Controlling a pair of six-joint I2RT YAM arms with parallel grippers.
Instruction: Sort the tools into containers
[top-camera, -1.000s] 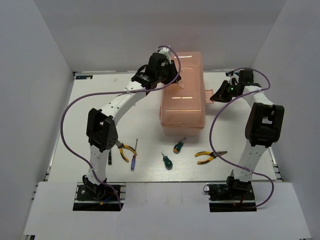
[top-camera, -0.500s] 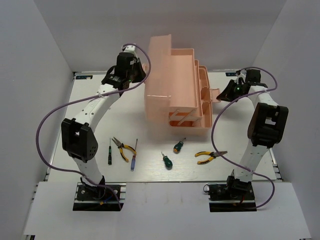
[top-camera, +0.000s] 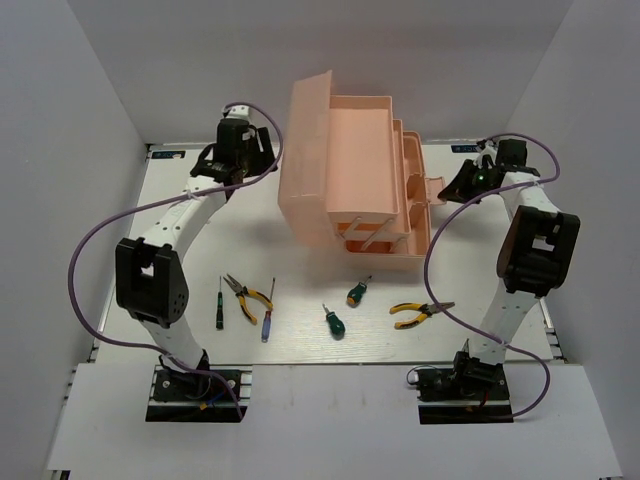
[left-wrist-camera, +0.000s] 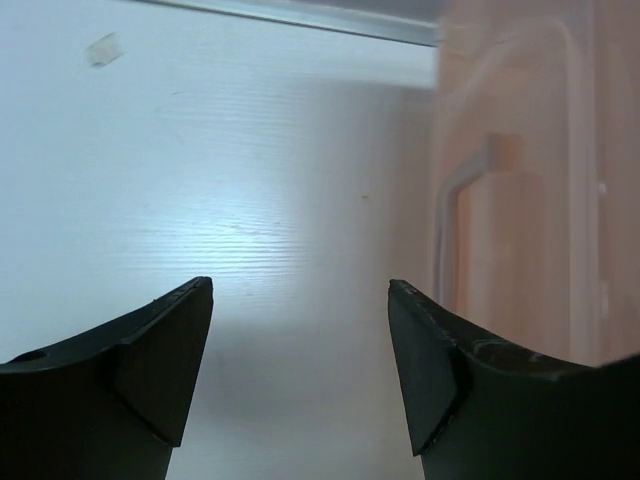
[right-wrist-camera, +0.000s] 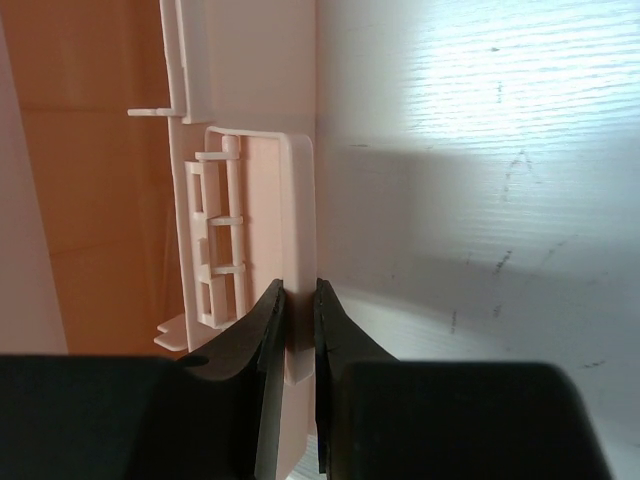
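The salmon-pink toolbox (top-camera: 352, 140) stands open at the back, its lid (top-camera: 305, 150) upright on the left and its tray compartments (top-camera: 412, 180) stepped out to the right. My left gripper (top-camera: 240, 172) (left-wrist-camera: 300, 300) is open over bare table, just left of the lid and its handle (left-wrist-camera: 455, 210). My right gripper (top-camera: 446, 190) (right-wrist-camera: 299, 290) is shut on the toolbox latch (right-wrist-camera: 296, 210). The tools lie along the near side: a black screwdriver (top-camera: 220, 303), pliers (top-camera: 249, 298), a blue-handled screwdriver (top-camera: 267, 318), two green-handled screwdrivers (top-camera: 334, 322) (top-camera: 357, 291) and more pliers (top-camera: 419, 312).
White walls close in the table at the back and both sides. Purple cables (top-camera: 95, 240) loop off both arms. The arm bases (top-camera: 195, 385) stand at the near edge, in front of the row of tools.
The toolbox lid has swung up and open and the trays have spread. My left gripper let go, opened and drew back to the left. My right gripper kept its hold on the latch.
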